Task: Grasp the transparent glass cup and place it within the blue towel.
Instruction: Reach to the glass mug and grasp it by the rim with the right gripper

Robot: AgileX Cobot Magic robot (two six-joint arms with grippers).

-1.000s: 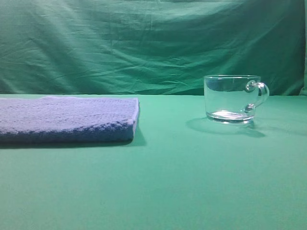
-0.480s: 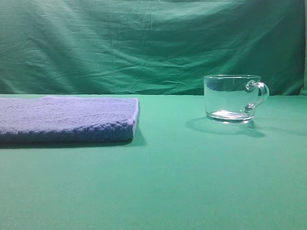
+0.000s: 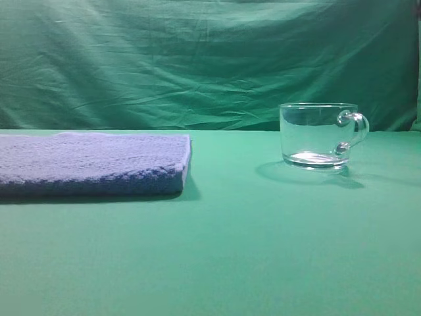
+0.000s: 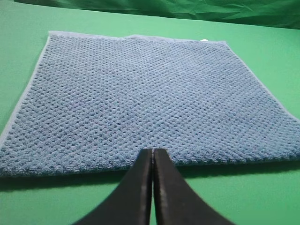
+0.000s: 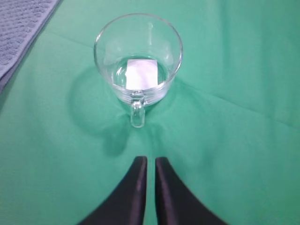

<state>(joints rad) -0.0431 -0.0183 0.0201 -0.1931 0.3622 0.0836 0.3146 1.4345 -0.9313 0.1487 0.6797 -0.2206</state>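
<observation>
Green cloth covers the table (image 3: 217, 250) and hangs as a creased backdrop (image 3: 197, 59) behind. Far left, the blue towel (image 3: 92, 164) lies flat and folded, running off the frame edge. Over its near edge hovers the left pincer (image 4: 153, 154), fingers pressed together, holding nothing. Well apart to the right stands the transparent glass cup (image 3: 319, 135), upright, handle pointing right. Well above and to the right of that handle sits the right pincer (image 5: 151, 161), fingers nearly together, a thin slit between them, gripping nothing
</observation>
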